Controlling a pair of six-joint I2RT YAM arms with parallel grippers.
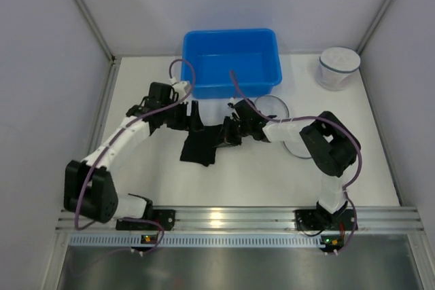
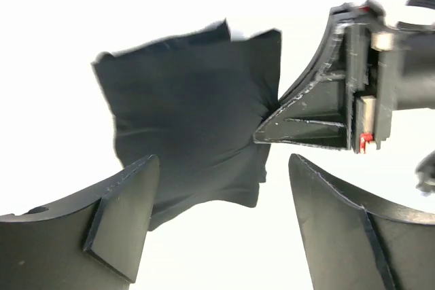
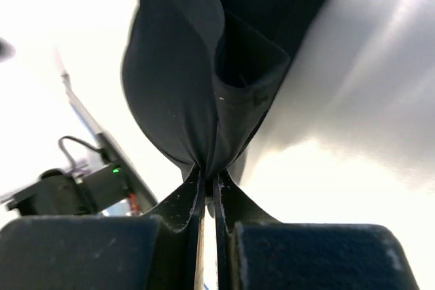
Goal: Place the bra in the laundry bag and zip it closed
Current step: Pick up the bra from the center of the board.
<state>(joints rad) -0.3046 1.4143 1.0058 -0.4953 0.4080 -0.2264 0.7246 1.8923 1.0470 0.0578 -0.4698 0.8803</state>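
Observation:
The bra (image 1: 198, 146) is a crumpled black piece of cloth hanging just above the white table in the middle. My right gripper (image 1: 230, 132) is shut on its right edge; in the right wrist view the fingers (image 3: 207, 180) pinch a fold of the black cloth (image 3: 180, 79). My left gripper (image 1: 193, 117) is open at the bra's far left corner and holds nothing. In the left wrist view its jaws (image 2: 221, 188) stand wide apart just short of the cloth (image 2: 183, 113), with the right gripper's fingertips (image 2: 299, 123) pinching the cloth's edge. A round white mesh laundry bag (image 1: 338, 67) stands at the back right.
A blue plastic tub (image 1: 232, 60) stands at the back centre, just behind both grippers. A flat round white piece with a dark rim (image 1: 277, 109) lies under the right forearm. Grey walls close in the table on the left, back and right.

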